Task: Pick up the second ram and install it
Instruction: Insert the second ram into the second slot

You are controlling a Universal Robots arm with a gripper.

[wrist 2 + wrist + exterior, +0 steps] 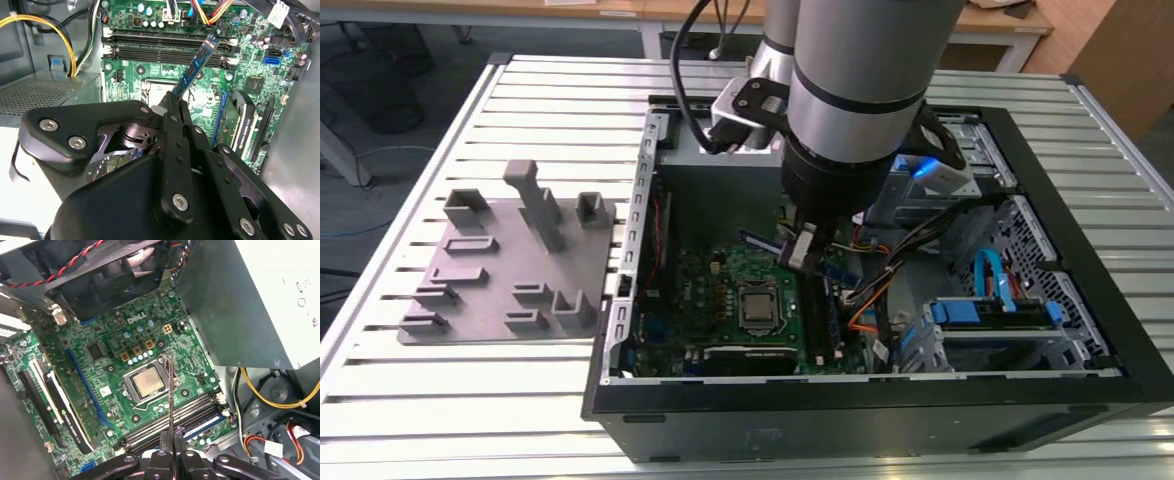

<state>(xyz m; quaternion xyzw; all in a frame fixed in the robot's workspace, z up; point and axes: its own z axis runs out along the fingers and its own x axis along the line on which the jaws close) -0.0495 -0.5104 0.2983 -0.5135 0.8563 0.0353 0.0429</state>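
The second ram (197, 65), a thin dark blue stick with black chips, is clamped between my gripper's (175, 98) fingers and hangs above the green motherboard (250, 60). In the first wrist view the ram (170, 390) shows edge-on as a thin line rising from the gripper (170, 438), over the black memory slots (170, 421) beside the processor (148, 381). In the exterior view the gripper (801, 258) reaches down inside the open computer case (854, 410), with a blue end of the ram (761, 241) sticking out beside it.
A grey holder tray (507, 265) with upright blocks lies on the slatted table at the exterior view's left. Inside the case are a power supply (260, 305), yellow and orange cables (30, 22), a fan (105, 275), an expansion card (240, 125) and a drive cage (994, 320).
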